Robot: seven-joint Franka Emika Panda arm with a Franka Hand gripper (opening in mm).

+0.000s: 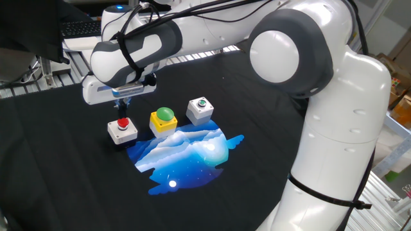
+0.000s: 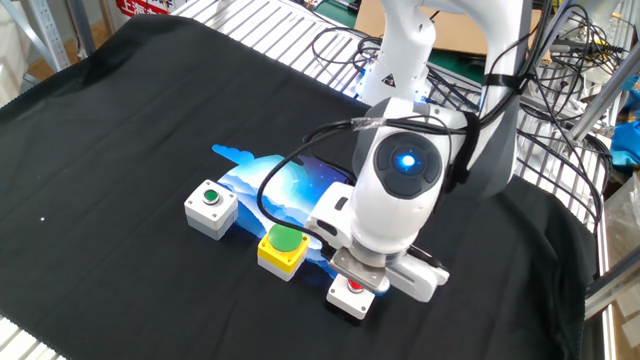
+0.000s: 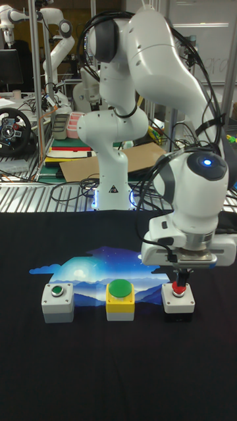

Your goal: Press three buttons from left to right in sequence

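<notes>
Three buttons stand in a row on the black cloth. The red-capped button [image 1: 122, 124] [image 2: 352, 288] [image 3: 178, 290] sits on a white box. Beside it are the big green dome on a yellow box [image 1: 164, 116] [image 2: 284, 240] [image 3: 120, 290] and the small green cap on a white box [image 1: 201, 103] [image 2: 211, 196] [image 3: 57, 291]. My gripper [image 1: 121, 108] [image 3: 179, 279] hangs straight over the red cap, a little above it. In the tall fixed view its fingers form one narrow stem, shut with nothing held. In the other fixed view the wrist hides the fingertips.
A blue and white print [image 1: 186, 151] [image 2: 290, 180] lies on the cloth beside the buttons. The robot's base [image 2: 400, 70] stands at the table's far edge among cables [image 2: 340, 40]. Metal slats [image 2: 560, 170] border the cloth.
</notes>
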